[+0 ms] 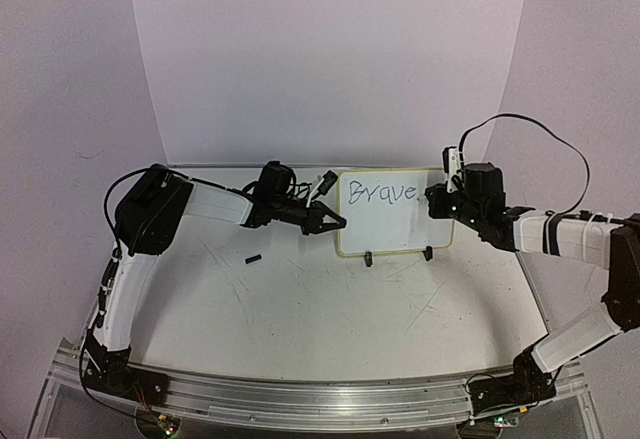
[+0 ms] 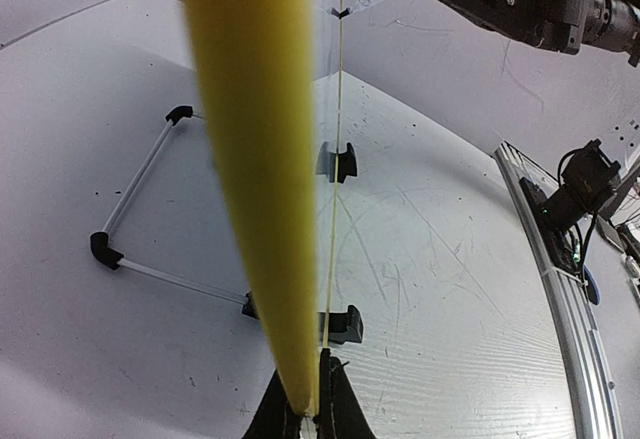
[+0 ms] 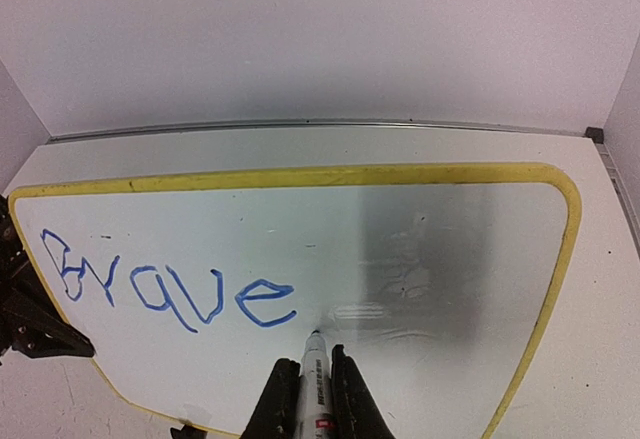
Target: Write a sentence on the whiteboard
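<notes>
The whiteboard (image 1: 392, 231) stands upright on two black clip feet (image 1: 369, 258), with "Brave" written on it in blue. My left gripper (image 1: 336, 222) is shut on the board's left edge. In the left wrist view the board's yellow rim (image 2: 255, 159) runs edge-on into the closed jaws (image 2: 308, 414). My right gripper (image 1: 440, 199) is shut on a white marker (image 3: 314, 384). The marker's tip touches the board (image 3: 440, 259) just right of the "e" (image 3: 262, 302). The right half of the board is bare.
A small black piece (image 1: 254, 257) lies on the table left of the board. A thin rod frame with black corners (image 2: 103, 248) sits behind the board. The left gripper's fingers (image 3: 25, 309) show at the board's left edge. The grey back wall stands close behind.
</notes>
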Controlling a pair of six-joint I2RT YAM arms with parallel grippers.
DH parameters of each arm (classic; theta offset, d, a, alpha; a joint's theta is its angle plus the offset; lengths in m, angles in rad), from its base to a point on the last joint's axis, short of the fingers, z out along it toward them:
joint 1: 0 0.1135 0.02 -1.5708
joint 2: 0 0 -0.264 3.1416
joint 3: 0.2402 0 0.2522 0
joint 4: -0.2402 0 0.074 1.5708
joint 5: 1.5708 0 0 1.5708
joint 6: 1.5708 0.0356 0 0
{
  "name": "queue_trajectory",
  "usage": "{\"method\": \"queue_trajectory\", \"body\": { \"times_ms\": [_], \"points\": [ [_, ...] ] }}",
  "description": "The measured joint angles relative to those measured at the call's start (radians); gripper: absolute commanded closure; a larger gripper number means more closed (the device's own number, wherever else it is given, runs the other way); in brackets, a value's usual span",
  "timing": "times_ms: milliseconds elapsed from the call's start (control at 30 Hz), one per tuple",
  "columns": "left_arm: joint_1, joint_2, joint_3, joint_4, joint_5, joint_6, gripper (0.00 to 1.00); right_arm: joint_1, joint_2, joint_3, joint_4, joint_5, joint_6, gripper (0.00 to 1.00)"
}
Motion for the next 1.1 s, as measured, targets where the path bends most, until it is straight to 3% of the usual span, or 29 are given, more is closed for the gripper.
{"method": "queue_trajectory", "body": {
  "times_ms": [733,1000,1100],
  "points": [
    [0.0,0.0,0.0,0.0,0.0,-0.002,1.0,0.017,-0.004,-0.001,-0.014,-0.011,0.0,1.0],
    [0.0,0.0,0.0,0.0,0.0,0.0,1.0,0.07,-0.206,0.014,-0.093,-0.052,0.006,1.0],
    [0.0,0.0,0.0,0.0,-0.001,0.0,1.0,0.052,-0.201,0.051,-0.089,-0.032,0.001,1.0]
  ]
}}
